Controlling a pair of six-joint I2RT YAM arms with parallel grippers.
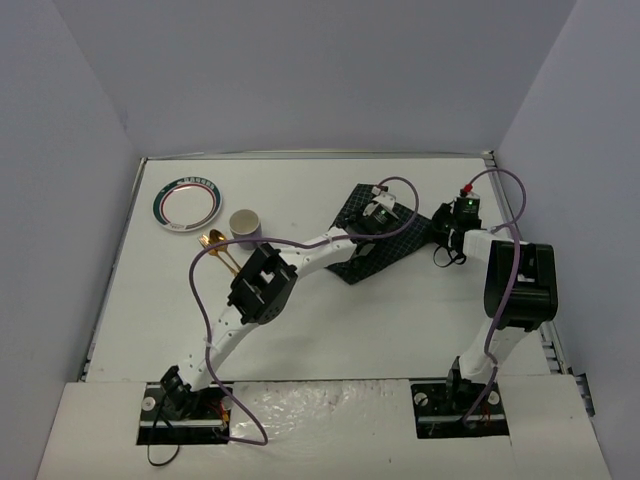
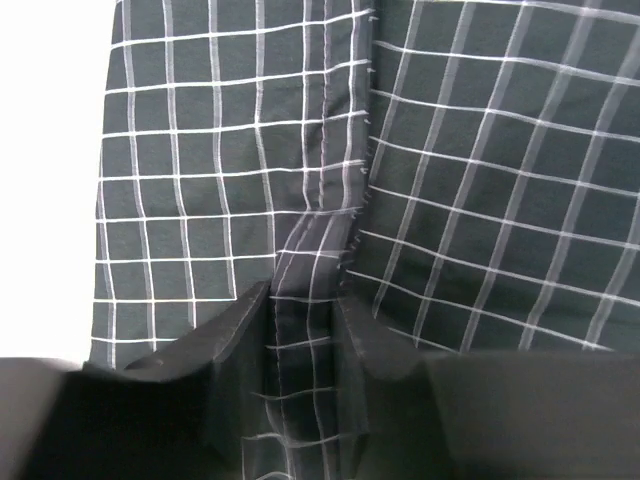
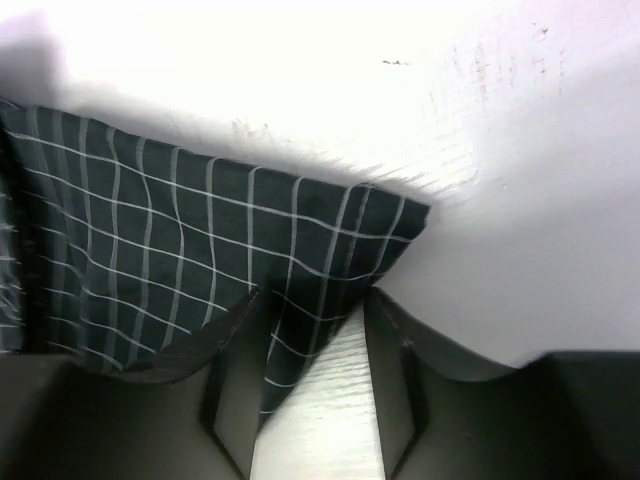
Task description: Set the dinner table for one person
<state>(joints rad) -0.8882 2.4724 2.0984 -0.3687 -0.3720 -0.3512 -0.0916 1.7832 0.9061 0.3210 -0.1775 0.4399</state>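
The dark green checked cloth [image 1: 388, 250] lies rumpled on the white dinner table [image 1: 380, 330], right of centre. My left gripper [image 1: 378, 215] is over the cloth's middle. In the left wrist view it [image 2: 303, 295] is shut on a raised fold of the cloth [image 2: 200, 150]. My right gripper [image 1: 447, 232] is at the cloth's right corner. In the right wrist view it [image 3: 315, 300] is open, and the cloth's corner [image 3: 150, 230] lies between the jaws against the left finger, with bare table [image 3: 500, 200] beside it.
A white plate with a green rim [image 1: 188, 205] sits at the far left. A pale cup [image 1: 245, 225] stands beside it, with gold cutlery [image 1: 215, 245] just in front. Grey walls enclose the table on three sides.
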